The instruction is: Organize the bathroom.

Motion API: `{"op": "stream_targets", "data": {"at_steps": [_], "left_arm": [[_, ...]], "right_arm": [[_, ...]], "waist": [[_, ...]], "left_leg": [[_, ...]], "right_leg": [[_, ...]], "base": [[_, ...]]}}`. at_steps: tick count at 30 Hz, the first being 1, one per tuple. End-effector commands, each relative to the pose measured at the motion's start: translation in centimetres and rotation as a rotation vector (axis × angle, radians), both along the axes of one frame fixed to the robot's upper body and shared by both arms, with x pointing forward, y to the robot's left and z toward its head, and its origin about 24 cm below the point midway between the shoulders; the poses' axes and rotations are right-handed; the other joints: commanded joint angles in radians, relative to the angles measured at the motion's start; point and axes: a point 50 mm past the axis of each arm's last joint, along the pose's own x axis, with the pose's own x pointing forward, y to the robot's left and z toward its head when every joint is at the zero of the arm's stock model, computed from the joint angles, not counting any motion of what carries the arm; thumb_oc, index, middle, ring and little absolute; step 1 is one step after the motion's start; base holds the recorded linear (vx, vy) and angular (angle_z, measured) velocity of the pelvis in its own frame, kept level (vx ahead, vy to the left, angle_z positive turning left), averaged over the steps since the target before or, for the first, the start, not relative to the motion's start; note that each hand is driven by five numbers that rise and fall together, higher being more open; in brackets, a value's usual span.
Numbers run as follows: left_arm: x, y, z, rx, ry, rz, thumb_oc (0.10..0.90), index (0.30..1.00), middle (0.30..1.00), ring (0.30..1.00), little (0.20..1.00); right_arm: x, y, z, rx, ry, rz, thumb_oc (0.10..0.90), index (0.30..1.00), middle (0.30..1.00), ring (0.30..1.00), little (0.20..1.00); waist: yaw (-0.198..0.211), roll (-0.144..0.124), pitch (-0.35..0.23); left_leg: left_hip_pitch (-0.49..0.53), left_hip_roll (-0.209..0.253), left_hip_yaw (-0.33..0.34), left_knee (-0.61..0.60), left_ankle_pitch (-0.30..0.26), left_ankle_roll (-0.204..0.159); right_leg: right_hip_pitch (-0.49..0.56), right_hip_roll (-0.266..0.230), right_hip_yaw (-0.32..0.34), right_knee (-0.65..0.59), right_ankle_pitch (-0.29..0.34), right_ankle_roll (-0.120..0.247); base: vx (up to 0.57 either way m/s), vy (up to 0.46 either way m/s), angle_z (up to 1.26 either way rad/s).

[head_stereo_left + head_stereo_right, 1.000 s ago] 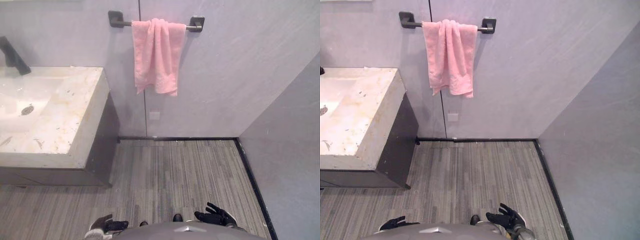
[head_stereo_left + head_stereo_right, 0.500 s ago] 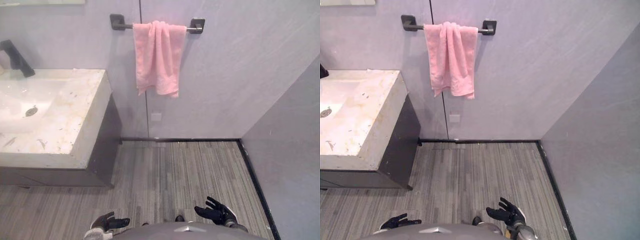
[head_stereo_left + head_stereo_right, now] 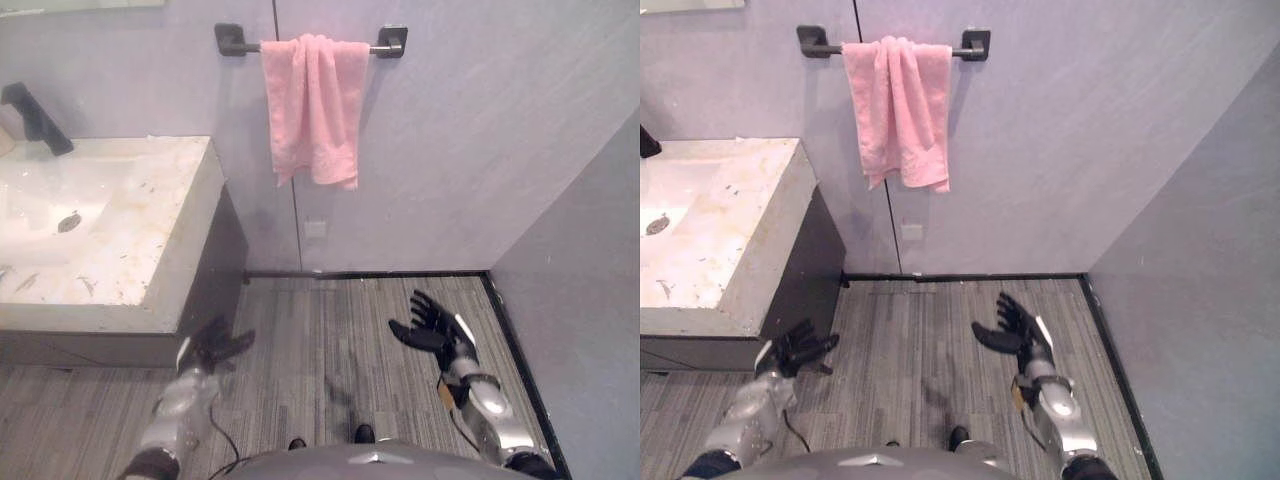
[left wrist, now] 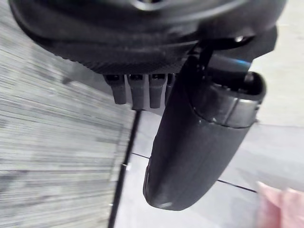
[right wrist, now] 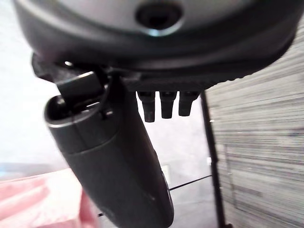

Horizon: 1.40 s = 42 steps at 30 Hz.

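Both dark hands, left (image 3: pixel 212 345) and right (image 3: pixel 435 325), raised over grey striped floor (image 3: pixel 330 340), fingers spread, grasping nothing. Pink terry towel (image 3: pixel 312 110) draped on dark wall bar (image 3: pixel 390 45), well beyond both.

The towel (image 3: pixel 312 105) on the wall is a soft plain pink, hanging from a dark grey rail (image 3: pixel 388 42) with square ends. Behind it the wall (image 3: pixel 470 130) is pale grey with a faint lilac cast and thin seams. The basin top (image 3: pixel 130 240) is creamy white stone, flecked with small brown and grey marks, and the cabinet (image 3: pixel 215 275) under it is nearly black. The tap (image 3: pixel 35 115) is black too. The floor (image 3: pixel 320 350) runs in narrow grey and beige stripes, edged by a black skirting line (image 3: pixel 400 273). Both hands are dark, almost black: the left hand (image 3: pixel 213 345) and the right hand (image 3: pixel 432 325), on silver-grey arms.
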Motion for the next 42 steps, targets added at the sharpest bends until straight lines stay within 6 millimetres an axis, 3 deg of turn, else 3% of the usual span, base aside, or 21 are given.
{"op": "stream_targets", "data": {"at_steps": [1, 3, 5, 8, 10, 12, 16, 18, 22, 25, 26, 27, 30, 32, 33, 37, 40, 42], "left_arm": [[5.4, 0.9, 6.4, 0.071, -0.322, 0.032, 0.800, 0.900, 0.900, 0.900, 0.900], [7.4, 0.0, 9.9, 0.085, -0.484, 0.045, 0.800, 0.900, 0.900, 0.900, 0.900], [8.5, -1.3, 12.4, 0.110, -0.601, 0.062, 0.800, 0.900, 0.900, 0.900, 0.900], [9.0, -2.8, 14.8, 0.160, -0.722, 0.069, 0.800, 0.900, 0.900, 0.900, 0.900], [9.0, -3.9, 16.5, 0.201, -0.810, 0.092, 0.800, 0.900, 0.900, 0.900, 0.900], [8.6, -4.5, 17.4, 0.220, -0.859, 0.130, 0.800, 0.900, 0.900, 0.900, 0.900], [8.3, -5.7, 19.0, 0.265, -0.953, 0.156, 0.800, 0.900, 0.900, 0.900, 0.900], [8.3, -6.2, 19.3, 0.275, -0.973, 0.154, 0.800, 0.900, 0.900, 0.900, 0.900], [8.5, -6.6, 20.0, 0.303, -1.011, 0.147, 0.800, 0.900, 0.900, 0.900, 0.900], [8.5, -6.7, 20.3, 0.309, -1.017, 0.152, 0.800, 0.900, 0.900, 0.900, 0.900], [8.6, -6.8, 20.4, 0.316, -1.019, 0.152, 0.800, 0.900, 0.900, 0.900, 0.900], [8.6, -6.9, 20.3, 0.313, -1.012, 0.146, 0.800, 0.900, 0.900, 0.900, 0.900], [8.8, -7.1, 20.1, 0.295, -1.003, 0.090, 0.800, 0.900, 0.900, 0.900, 0.900], [8.8, -7.7, 20.2, 0.334, -1.005, 0.032, 0.800, 0.900, 0.900, 0.900, 0.900], [8.8, -7.7, 20.1, 0.338, -0.997, 0.022, 0.800, 0.900, 0.900, 0.900, 0.900], [8.8, -7.5, 19.8, 0.317, -0.964, 0.036, 0.800, 0.900, 0.900, 0.900, 0.900], [8.5, -7.3, 19.9, 0.294, -0.965, 0.036, 0.800, 0.900, 0.900, 0.900, 0.900], [8.3, -7.4, 19.9, 0.289, -0.970, 0.026, 0.800, 0.900, 0.900, 0.900, 0.900]], "right_arm": [[4.8, 0.6, 7.7, -0.099, -0.424, 0.077, 0.800, 0.900, 0.900, 0.900, 0.900], [5.9, 1.1, 10.9, -0.132, -0.581, 0.094, 0.800, 0.900, 0.900, 0.900, 0.900], [6.4, 1.2, 12.8, -0.148, -0.691, 0.068, 0.800, 0.900, 0.900, 0.900, 0.900], [6.8, 1.4, 14.6, -0.168, -0.782, 0.031, 0.800, 0.900, 0.900, 0.900, 0.900], [7.0, 2.0, 16.3, -0.182, -0.879, -0.004, 0.800, 0.900, 0.900, 0.900, 0.900], [7.0, 2.8, 17.2, -0.193, -0.937, -0.025, 0.800, 0.900, 0.900, 0.900, 0.900], [6.6, 3.8, 18.6, -0.200, -1.021, -0.034, 0.800, 0.900, 0.900, 0.900, 0.900], [6.5, 3.8, 19.2, -0.199, -1.056, -0.034, 0.800, 0.900, 0.900, 0.900, 0.900], [7.2, 4.2, 20.6, -0.211, -1.104, -0.039, 0.800, 0.900, 0.900, 0.900, 0.900], [7.4, 4.0, 21.1, -0.203, -1.109, -0.055, 0.800, 0.900, 0.900, 0.900, 0.900], [7.6, 4.1, 21.3, -0.196, -1.109, -0.071, 0.800, 0.900, 0.900, 0.900, 0.900], [7.7, 4.1, 21.3, -0.192, -1.106, -0.080, 0.800, 0.900, 0.900, 0.900, 0.900], [7.7, 4.3, 21.3, -0.190, -1.108, -0.117, 0.800, 0.900, 0.900, 0.900, 0.900], [7.5, 4.4, 21.3, -0.181, -1.107, -0.184, 0.800, 0.900, 0.900, 0.900, 0.900], [7.4, 4.3, 21.3, -0.173, -1.111, -0.211, 0.800, 0.900, 0.900, 0.900, 0.900], [7.0, 5.1, 21.1, -0.165, -1.130, -0.226, 0.800, 0.900, 0.900, 0.900, 0.900], [6.8, 5.9, 21.8, -0.147, -1.158, -0.155, 0.800, 0.900, 0.900, 0.900, 0.900], [6.7, 5.8, 22.1, -0.135, -1.165, -0.138, 0.800, 0.900, 0.900, 0.900, 0.900]], "waist": [[-0.006, -0.004, 0.009], [0.006, -0.035, 0.032], [0.014, -0.051, 0.060], [0.016, -0.059, 0.075], [0.024, -0.051, 0.083], [0.031, -0.033, 0.085], [0.034, -0.007, 0.083], [0.035, -0.005, 0.083], [0.038, 0.004, 0.070], [0.040, 0.008, 0.056], [0.040, 0.007, 0.037], [0.039, 0.006, 0.031], [0.042, 0.008, 0.011], [0.037, 0.023, -0.004], [0.034, 0.026, -0.007], [0.038, 0.028, -0.014], [0.040, 0.028, -0.007], [0.032, 0.020, -0.003]], "left_leg": [[-0.061, 0.041, 0.074, 0.132, -0.040, -0.038], [-0.167, 0.039, 0.082, 0.343, -0.053, -0.043], [-0.251, 0.053, 0.086, 0.506, -0.020, -0.052], [-0.280, 0.064, 0.103, 0.557, -0.018, -0.047], [-0.292, 0.044, 0.116, 0.484, 0.000, -0.044], [-0.285, 0.039, 0.128, 0.345, 0.072, -0.060], [-0.310, 0.083, 0.151, 0.110, 0.256, -0.111], [-0.315, 0.101, 0.153, 0.090, 0.279, -0.126], [-0.291, 0.104, 0.168, 0.091, 0.282, -0.127], [-0.270, 0.097, 0.178, 0.086, 0.245, -0.110], [-0.234, 0.076, 0.193, 0.054, 0.172, -0.078], [-0.217, 0.069, 0.200, 0.042, 0.150, -0.066], [-0.178, 0.058, 0.216, 0.008, 0.120, -0.037], [-0.150, 0.065, 0.216, -0.003, 0.100, -0.015], [-0.145, 0.063, 0.209, -0.003, 0.093, -0.011], [-0.125, 0.042, 0.186, -0.003, 0.077, -0.009], [-0.083, 0.043, 0.199, -0.003, 0.064, -0.036], [-0.071, 0.037, 0.202, -0.003, 0.044, -0.040]], "right_leg": [[0.014, 0.018, -0.035, 0.053, -0.105, 0.016], [0.014, 0.004, -0.028, 0.068, -0.107, -0.005], [0.018, 0.004, -0.026, 0.081, -0.108, -0.022], [0.026, 0.010, -0.026, 0.088, -0.114, -0.030], [0.041, 0.032, -0.013, 0.086, -0.122, -0.025], [0.066, 0.060, 0.003, 0.069, -0.125, -0.021], [0.111, 0.094, 0.007, 0.039, -0.126, -0.015], [0.118, 0.096, -0.006, 0.059, -0.143, -0.019], [0.129, 0.095, -0.014, 0.109, -0.176, -0.017], [0.134, 0.090, -0.013, 0.160, -0.216, -0.011], [0.134, 0.082, -0.005, 0.214, -0.238, 0.009], [0.129, 0.075, -0.007, 0.240, -0.232, 0.020], [0.100, 0.040, -0.037, 0.358, -0.201, 0.068], [0.023, -0.004, -0.052, 0.548, -0.151, 0.121], [-0.001, -0.014, -0.047, 0.582, -0.142, 0.129], [-0.015, -0.064, -0.098, 0.487, -0.135, 0.126], [-0.013, -0.089, -0.178, 0.208, -0.116, 0.103], [-0.031, -0.084, -0.170, 0.110, -0.061, 0.109]], "base": [[0.00, -0.124, -0.01], [-0.02, -0.183, 0.03], [-0.01, -0.159, 0.02], [0.06, -0.071, 0.01], [0.18, -0.004, 0.10], [0.25, 0.047, 0.03], [0.26, 0.046, -0.08], [0.30, 0.052, -0.12], [0.25, 0.079, -0.17], [0.28, 0.120, -0.21], [0.25, 0.131, -0.13], [0.27, 0.147, -0.07], [0.20, 0.103, 0.04], [0.21, 0.104, -0.07], [0.20, 0.083, -0.12], [0.11, -0.005, 0.01], [0.05, -0.106, 0.01], [0.03, -0.107, -0.03]]}}
